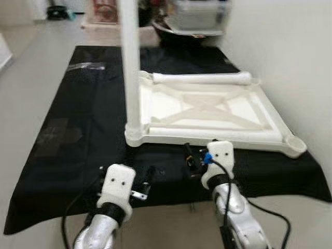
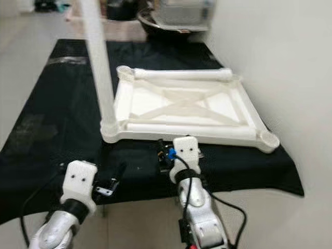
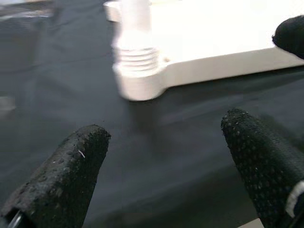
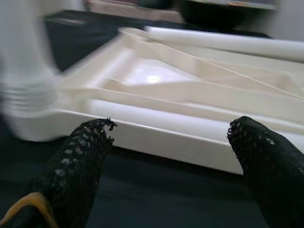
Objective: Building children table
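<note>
The white tabletop (image 1: 207, 111) lies upside down on a black cloth (image 1: 78, 135), one leg (image 1: 129, 62) upright at its near-left corner. Left gripper (image 3: 164, 161) and right gripper (image 4: 171, 147) hover near it, fingers spread.

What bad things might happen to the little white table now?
1. One leg already stands upright in a near corner of the upside-down tabletop. The left gripper is open close by and might bump it crooked.
2. Two loose legs lie on the tabletop and might roll if it gets nudged.
3. The right gripper, open at the tabletop's near edge, might push the tabletop across the black cloth.
</note>
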